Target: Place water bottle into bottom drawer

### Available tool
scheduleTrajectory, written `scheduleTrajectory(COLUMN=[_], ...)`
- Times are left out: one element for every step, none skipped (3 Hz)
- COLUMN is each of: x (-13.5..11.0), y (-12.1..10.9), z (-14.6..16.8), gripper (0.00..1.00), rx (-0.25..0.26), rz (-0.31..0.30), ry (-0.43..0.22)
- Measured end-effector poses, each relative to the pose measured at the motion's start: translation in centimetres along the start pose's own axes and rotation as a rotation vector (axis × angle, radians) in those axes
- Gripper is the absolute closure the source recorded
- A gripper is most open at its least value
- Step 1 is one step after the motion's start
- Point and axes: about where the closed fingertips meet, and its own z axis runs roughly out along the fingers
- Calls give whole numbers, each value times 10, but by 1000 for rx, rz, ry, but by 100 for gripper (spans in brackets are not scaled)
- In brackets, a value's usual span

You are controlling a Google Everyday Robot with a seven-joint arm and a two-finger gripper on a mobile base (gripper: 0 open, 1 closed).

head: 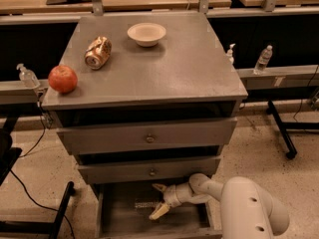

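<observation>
Hand spread wide beside the bottle, low in the frame.
The hand (152, 201) reaches into the pulled-out bottom drawer (115, 222) at bottom centre, its two fingers apart and gripping nothing. The water bottle (142, 203) lies on the drawer floor just left of the fingertips, in line with the gap; it looks clear, crinkled, dim in shadow.

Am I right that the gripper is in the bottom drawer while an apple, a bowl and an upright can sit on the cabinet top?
No: the camera view shows the can lying on its side, not upright. The gripper is in the bottom drawer; the apple and bowl sit on the cabinet top.
</observation>
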Motion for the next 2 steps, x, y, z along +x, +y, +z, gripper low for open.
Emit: scheduleTrajectory(x=[-3, -19], y=[6, 29], z=[-3, -32], gripper=[12, 41], rx=[14, 118], rz=[0, -3], ry=[7, 32])
